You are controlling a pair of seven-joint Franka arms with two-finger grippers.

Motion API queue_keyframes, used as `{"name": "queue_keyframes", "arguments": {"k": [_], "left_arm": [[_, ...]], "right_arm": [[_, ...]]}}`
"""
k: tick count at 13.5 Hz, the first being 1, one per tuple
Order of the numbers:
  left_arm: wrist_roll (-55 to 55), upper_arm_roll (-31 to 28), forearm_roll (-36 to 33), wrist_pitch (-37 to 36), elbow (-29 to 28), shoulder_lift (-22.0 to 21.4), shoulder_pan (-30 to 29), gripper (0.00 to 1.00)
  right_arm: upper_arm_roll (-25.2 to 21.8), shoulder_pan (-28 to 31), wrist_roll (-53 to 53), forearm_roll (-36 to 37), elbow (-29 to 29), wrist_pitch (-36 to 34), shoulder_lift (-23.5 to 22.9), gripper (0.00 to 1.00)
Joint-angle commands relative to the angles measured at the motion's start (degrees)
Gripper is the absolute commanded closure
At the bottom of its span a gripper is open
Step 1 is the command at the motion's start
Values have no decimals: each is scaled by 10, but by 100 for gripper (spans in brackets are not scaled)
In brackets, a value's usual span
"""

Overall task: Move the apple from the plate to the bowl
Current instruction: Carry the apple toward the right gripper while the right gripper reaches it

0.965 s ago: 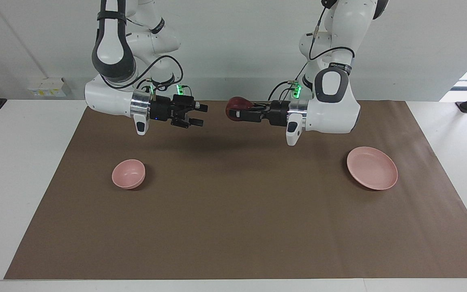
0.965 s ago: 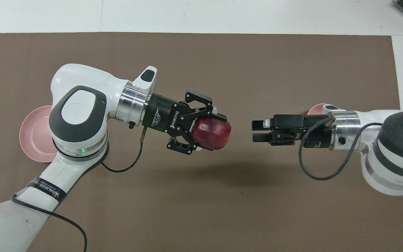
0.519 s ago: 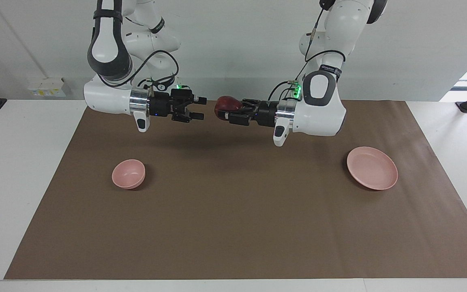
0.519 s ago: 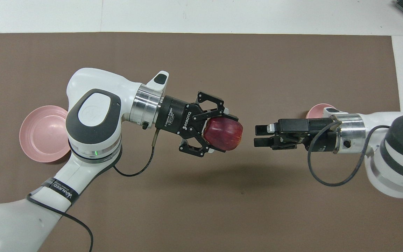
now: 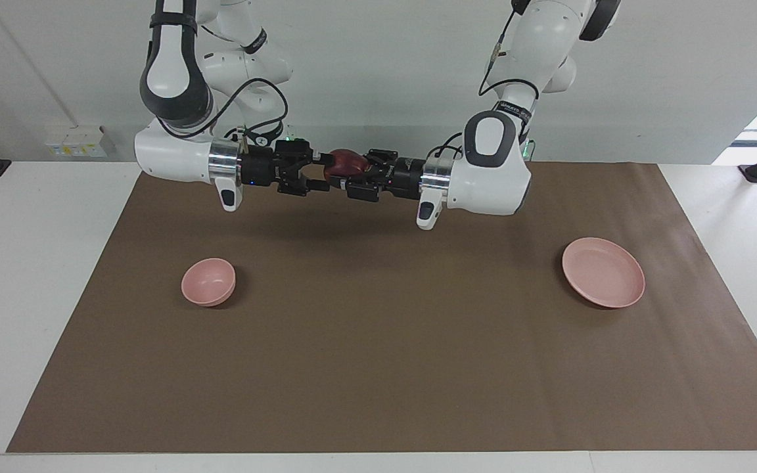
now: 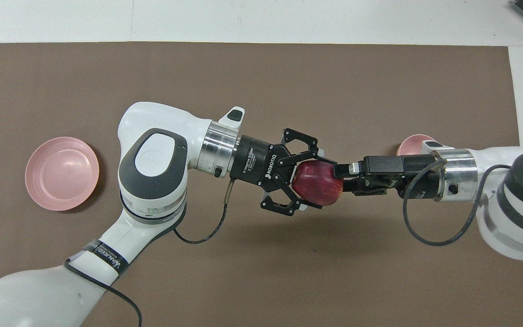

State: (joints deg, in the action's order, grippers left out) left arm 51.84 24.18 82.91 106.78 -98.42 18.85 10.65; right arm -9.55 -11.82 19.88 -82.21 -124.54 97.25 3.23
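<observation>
The dark red apple [image 5: 344, 161] [image 6: 317, 183] hangs in the air over the middle of the mat, with my left gripper [image 5: 345, 173] [image 6: 318, 181] shut on it. My right gripper [image 5: 321, 172] [image 6: 339, 179] is open, level with the apple, and its fingertips reach the apple's free side. The pale pink plate [image 5: 603, 272] [image 6: 61, 173] lies bare toward the left arm's end of the table. The small pink bowl [image 5: 208, 281] [image 6: 412, 143] stands toward the right arm's end, partly hidden under the right arm in the overhead view.
A brown mat [image 5: 378, 368] [image 6: 261, 72] covers most of the white table [image 5: 30, 263]. Plate and bowl are the only things on it. Both arms stretch level above its half nearer the robots.
The left gripper has carried the apple toward the right arm's end. That has closed the gap to the open right gripper, and its fingertips now meet the apple.
</observation>
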Motion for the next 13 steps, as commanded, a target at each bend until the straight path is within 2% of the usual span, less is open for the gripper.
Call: {"name": "queue_keyframes", "arguments": {"k": [1, 3, 13], "left_arm": [[14, -1, 23, 14, 9, 7, 15, 100], [14, 0, 27, 19, 16, 22, 29, 100], [12, -1, 21, 26, 16, 25, 39, 100]], "right_arm": [[2, 1, 25, -17, -23, -2, 13, 0], [3, 1, 25, -17, -27, -4, 18, 0], [1, 8, 19, -10, -38, -29, 25, 0]]}}
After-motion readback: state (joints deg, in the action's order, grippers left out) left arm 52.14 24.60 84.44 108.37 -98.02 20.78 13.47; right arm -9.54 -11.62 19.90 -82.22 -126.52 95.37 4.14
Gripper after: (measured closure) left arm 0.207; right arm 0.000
